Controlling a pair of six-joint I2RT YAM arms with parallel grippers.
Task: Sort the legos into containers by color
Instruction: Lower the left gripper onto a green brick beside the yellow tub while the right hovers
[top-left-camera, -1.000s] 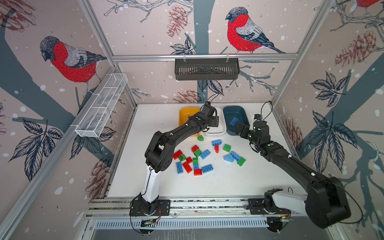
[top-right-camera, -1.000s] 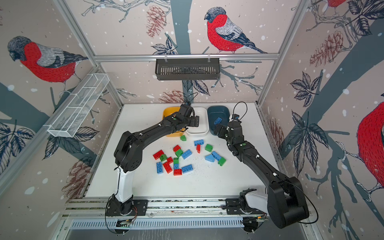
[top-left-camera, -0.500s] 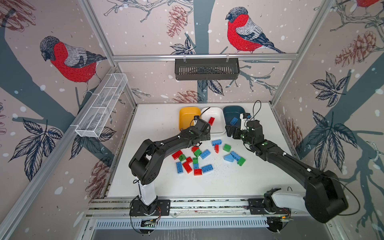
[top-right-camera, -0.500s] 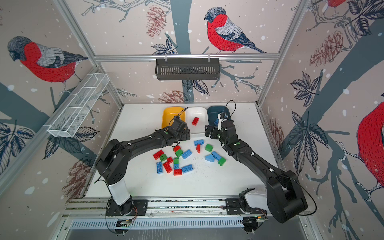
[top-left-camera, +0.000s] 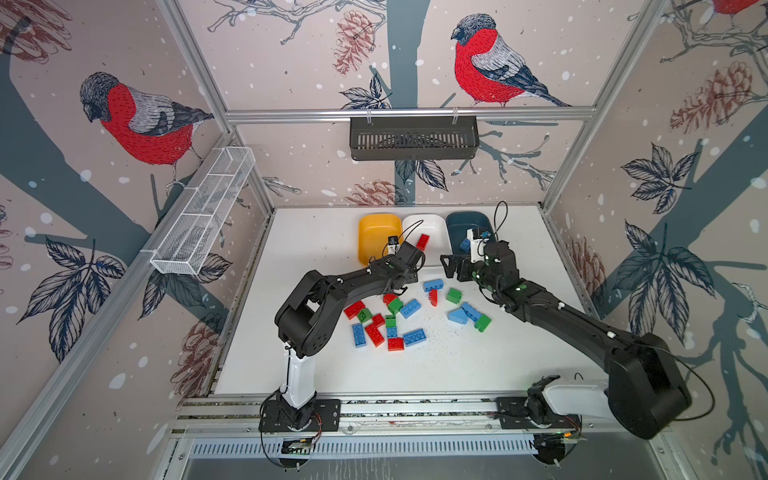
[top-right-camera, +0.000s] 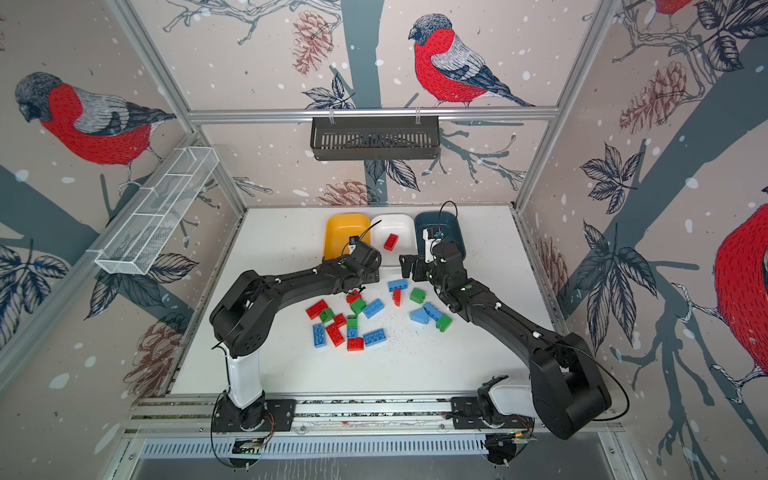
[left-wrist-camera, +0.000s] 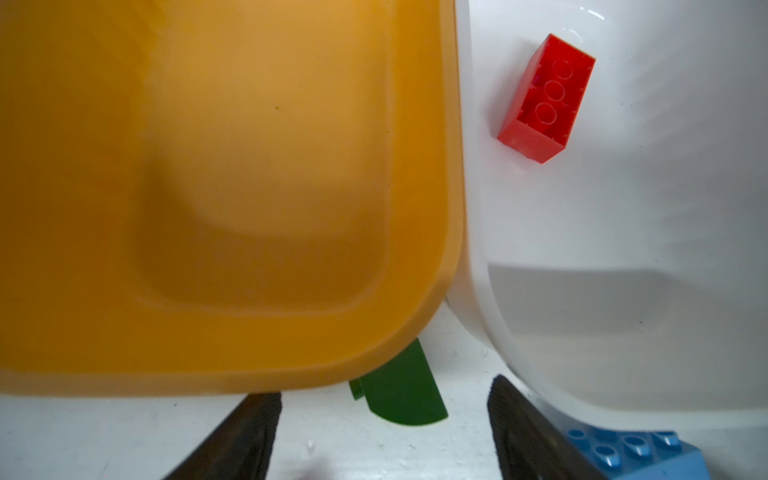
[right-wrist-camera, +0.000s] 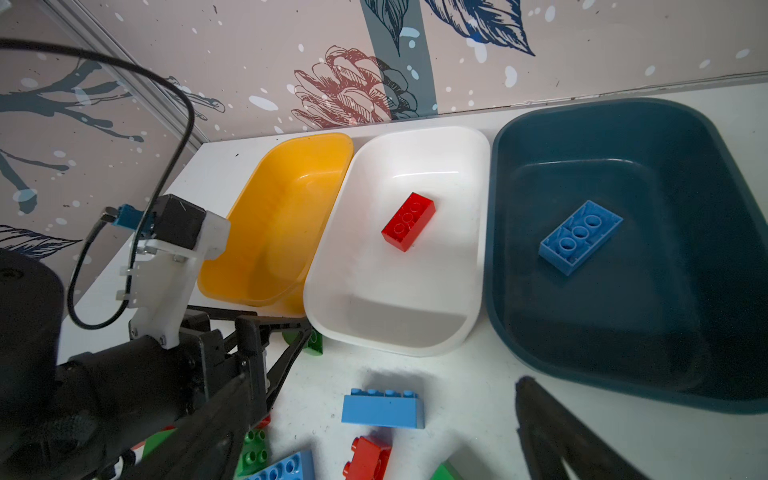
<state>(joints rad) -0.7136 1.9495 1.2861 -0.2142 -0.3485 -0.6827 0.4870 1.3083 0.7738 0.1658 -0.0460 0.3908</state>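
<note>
Straddling a green lego (left-wrist-camera: 403, 392), left pincer (left-wrist-camera: 383, 386) gapes, untouching.

Over in the left wrist view, the green lego (left-wrist-camera: 401, 395) is half buried under the rim of the yellow tub (left-wrist-camera: 249, 374), so its full shape cannot be told. A light-blue lego (left-wrist-camera: 636, 457) is clipped by the frame edge and overlapped by the white tub (left-wrist-camera: 623, 374). Of the left gripper (left-wrist-camera: 384, 386), only the ends of its fingers (left-wrist-camera: 245, 432) are caught, dark and blurred. In both top views its jaws are hidden beneath its own wrist. In a top view the blue brick (top-left-camera: 464, 246) in the teal tub (top-left-camera: 461, 222) is mostly covered by the right wrist camera (top-left-camera: 473, 248).
</note>
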